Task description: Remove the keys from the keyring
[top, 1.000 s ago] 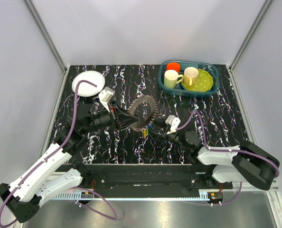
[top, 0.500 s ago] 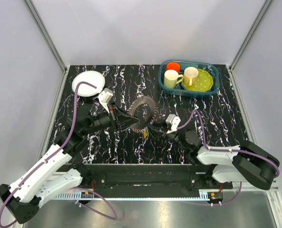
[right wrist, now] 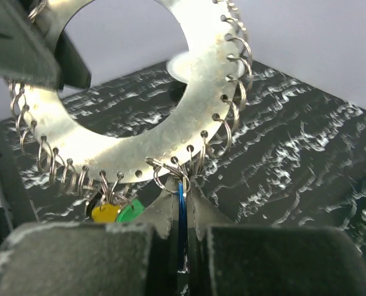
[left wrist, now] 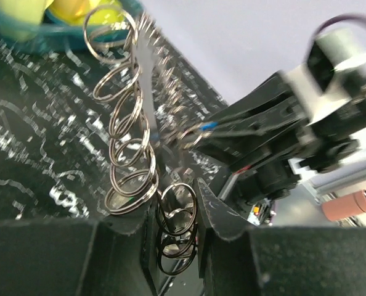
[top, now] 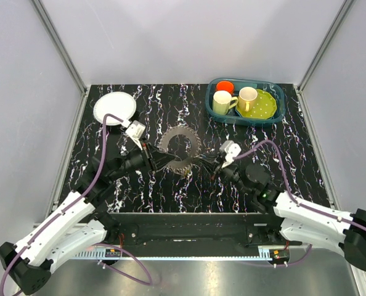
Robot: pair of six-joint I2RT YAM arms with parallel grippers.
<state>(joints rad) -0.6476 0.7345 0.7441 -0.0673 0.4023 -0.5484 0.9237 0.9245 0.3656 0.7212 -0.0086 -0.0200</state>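
**Keyring** [top: 169,137]. Centre of the overhead frame, held between the two grippers. It appears raised and tilted off the table [top: 189,191], since wall shows through its hole in the right wrist view.
- Form: a flat grey metal annulus, dull and scuffed, with a wide round opening.
- Rim: punched with small holes, each threaded with a bright wire split ring [right wrist: 235,68], so the edge reads like gear teeth.

**Keys.** Few are legible.
- Blue key [right wrist: 182,216]: a thin strip seen edge-on, hanging from a ring at the keyring's lower rim.
- Yellow tag [right wrist: 106,213] and green tag [right wrist: 130,211]: smooth and rounded, low left in the same view.

**Left gripper** [left wrist: 175,213]. Fingers are closed to a narrow gap, clamped on the keyring's rim where stacked rings sit between the black pads. It probably serves as an anchor, holding the disc steady and presenting its edge to the other arm.

**Right gripper** [right wrist: 181,194]. Fingers are pressed together on the blue key, just below its ring. The hold suits pulling or twisting this key off while the disc is braced.

**Table.** Black, glossy, veined white like marble.

**Plate** [top: 118,102]. White and round, upper left, well apart from the work.

**Basket** [top: 283,105]. Teal, upper right, holding crockery; likewise apart.
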